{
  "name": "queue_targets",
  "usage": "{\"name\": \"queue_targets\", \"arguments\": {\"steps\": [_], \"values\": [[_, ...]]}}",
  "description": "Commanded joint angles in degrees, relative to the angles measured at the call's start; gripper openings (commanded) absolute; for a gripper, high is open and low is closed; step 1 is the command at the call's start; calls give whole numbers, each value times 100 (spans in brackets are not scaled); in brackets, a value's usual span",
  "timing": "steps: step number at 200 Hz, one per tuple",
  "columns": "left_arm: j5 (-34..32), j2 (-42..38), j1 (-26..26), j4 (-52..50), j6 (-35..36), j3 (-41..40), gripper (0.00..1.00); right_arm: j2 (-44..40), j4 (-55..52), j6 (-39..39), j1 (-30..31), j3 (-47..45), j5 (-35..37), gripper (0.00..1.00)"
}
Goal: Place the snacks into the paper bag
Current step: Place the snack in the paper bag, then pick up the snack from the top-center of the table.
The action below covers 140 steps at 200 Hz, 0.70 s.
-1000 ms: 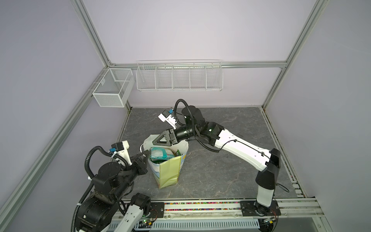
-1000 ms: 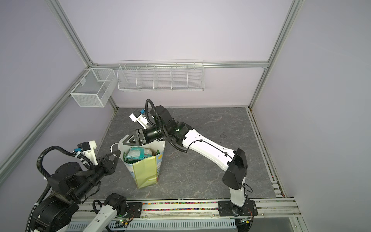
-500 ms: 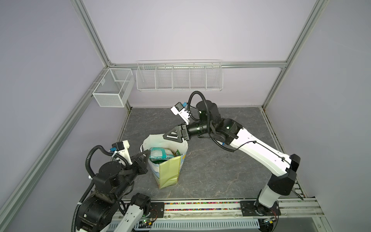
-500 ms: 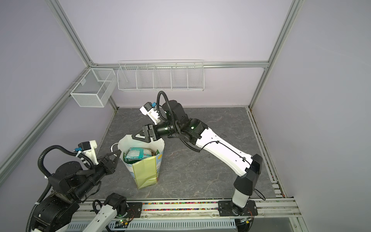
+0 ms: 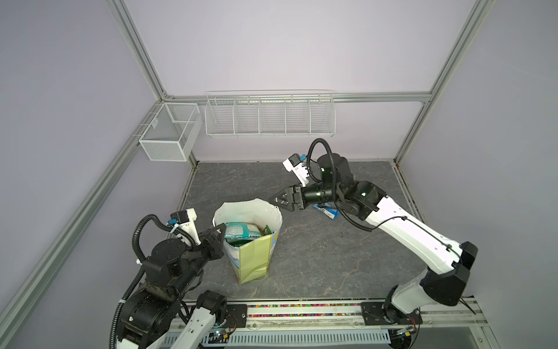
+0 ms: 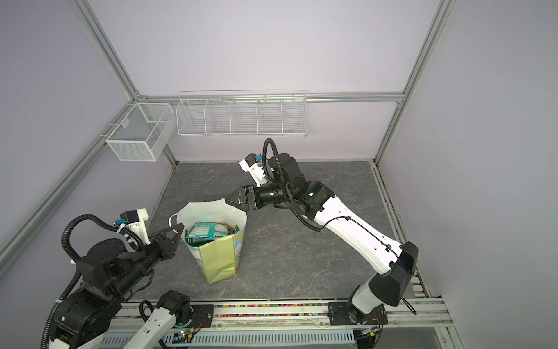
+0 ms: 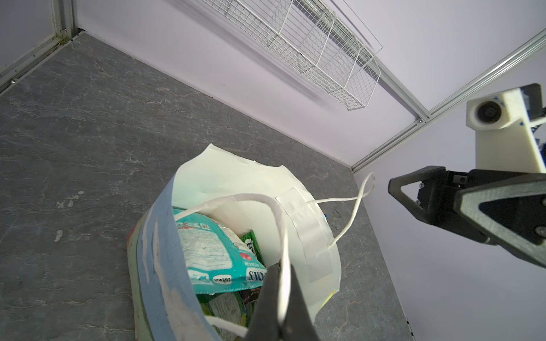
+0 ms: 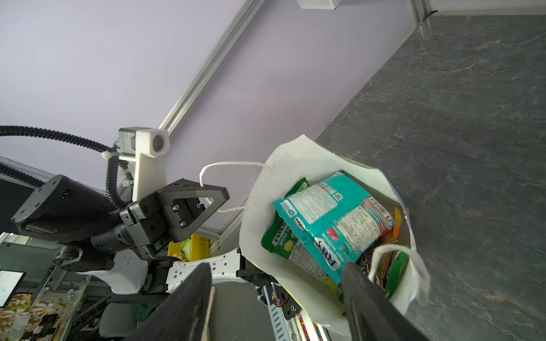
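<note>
The paper bag (image 5: 253,261) stands upright at the front left of the grey table, white inside with a yellow-green side panel; it shows in both top views (image 6: 218,256). Several snacks lie inside, a teal "FOX'S" packet (image 8: 331,218) on top (image 7: 212,254). My left gripper (image 7: 282,274) is shut on the bag's near white cord handle (image 7: 251,203), at the bag's left rim (image 5: 222,234). My right gripper (image 5: 276,202) hovers open and empty just beyond the bag's far right rim (image 8: 276,268). A blue snack (image 5: 327,210) lies on the table under the right arm.
A long white wire basket (image 5: 269,113) hangs on the back wall. A small mesh basket (image 5: 169,136) hangs on the left rail. The arms' mounting rail (image 5: 302,309) runs along the table's front edge.
My right gripper has drawn back from over the bag's mouth toward the right and rear, with its jaws spreading wider. The left gripper and the bag have stayed put.
</note>
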Motion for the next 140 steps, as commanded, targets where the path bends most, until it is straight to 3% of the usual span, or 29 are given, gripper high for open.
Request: {"name": "queue_targets", "arguments": {"steps": [1,76,140], "values": [[74,79,24,192,26,-2,0,-284,-63,-200,-123,-201,195,73],[124,228,26,347,12,-2,0,-703,-197,-579,-554,-853,693,75],[153,295,24,421,26,7,0,-860,-179,-672,-1025,-1261,692,75]]}}
